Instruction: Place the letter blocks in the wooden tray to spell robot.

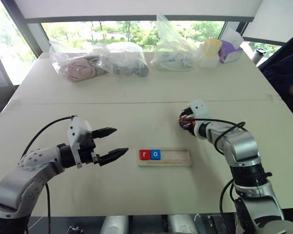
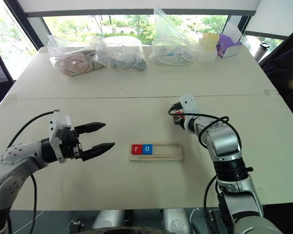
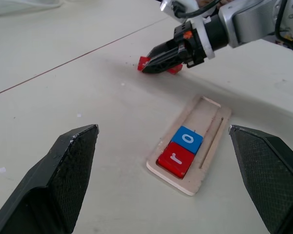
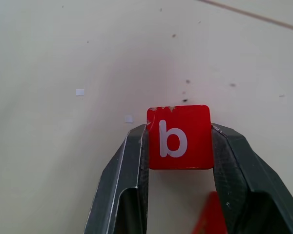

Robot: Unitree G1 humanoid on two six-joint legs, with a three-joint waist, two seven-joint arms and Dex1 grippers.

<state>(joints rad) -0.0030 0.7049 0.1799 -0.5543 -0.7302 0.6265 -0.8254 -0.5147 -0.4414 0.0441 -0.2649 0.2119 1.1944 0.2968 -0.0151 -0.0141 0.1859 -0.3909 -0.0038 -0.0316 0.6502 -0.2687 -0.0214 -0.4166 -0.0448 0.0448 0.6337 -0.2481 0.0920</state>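
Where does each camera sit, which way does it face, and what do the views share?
Head eyes: look forward and down at the table, both arms, open left gripper.
Left wrist: looks past its own fingers at the wooden tray holding r and o.
Right wrist: looks along its fingers, shut on the red b block.
Shared: tray; right gripper.

Bright daylight from windows point(image 1: 132, 30); soft shadows.
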